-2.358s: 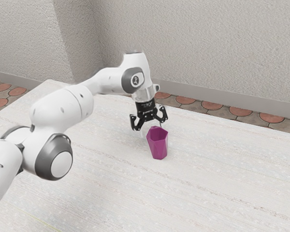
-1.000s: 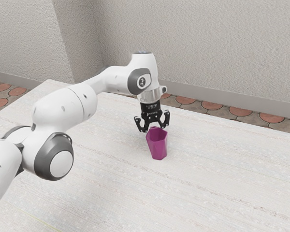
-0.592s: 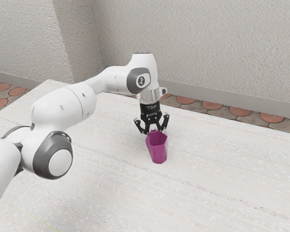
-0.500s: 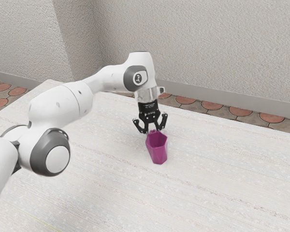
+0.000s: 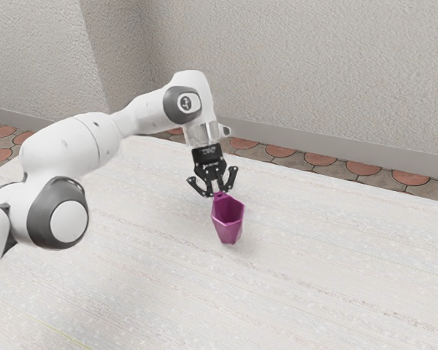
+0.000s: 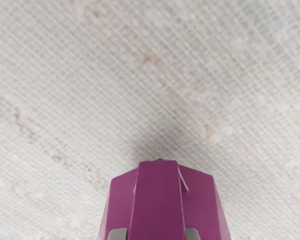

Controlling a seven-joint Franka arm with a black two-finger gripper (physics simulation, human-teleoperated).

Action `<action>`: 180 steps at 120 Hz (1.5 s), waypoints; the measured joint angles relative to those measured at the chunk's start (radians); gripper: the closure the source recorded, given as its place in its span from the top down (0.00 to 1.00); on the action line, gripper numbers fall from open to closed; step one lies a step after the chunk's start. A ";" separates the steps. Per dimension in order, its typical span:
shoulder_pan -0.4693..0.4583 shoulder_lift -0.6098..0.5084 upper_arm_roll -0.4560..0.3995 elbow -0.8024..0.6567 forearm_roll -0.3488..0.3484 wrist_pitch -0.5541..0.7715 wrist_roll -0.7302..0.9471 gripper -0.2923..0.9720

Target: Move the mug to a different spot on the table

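You are looking at a magenta mug with flat, faceted sides narrowing toward its base, out in the middle of the pale, woven-looking table. In the exterior view the black gripper is reaching down onto it from above, and the mug's body is hanging at about five o'clock from the fingertips. The fingers are clamping the handle, which sticks out beyond the rim at about eleven o'clock, so the hand is grasping the mug. The mug is leaning slightly rather than standing square, and you cannot tell whether its base is touching the table. In the wrist view the mug is sitting just under the hand, its purple facets meeting in sharp creases, with a soft dark shadow lying on the table just beyond it.
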 joint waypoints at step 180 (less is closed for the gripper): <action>0.145 0.007 -0.231 -0.032 0.546 -0.130 0.669 0.43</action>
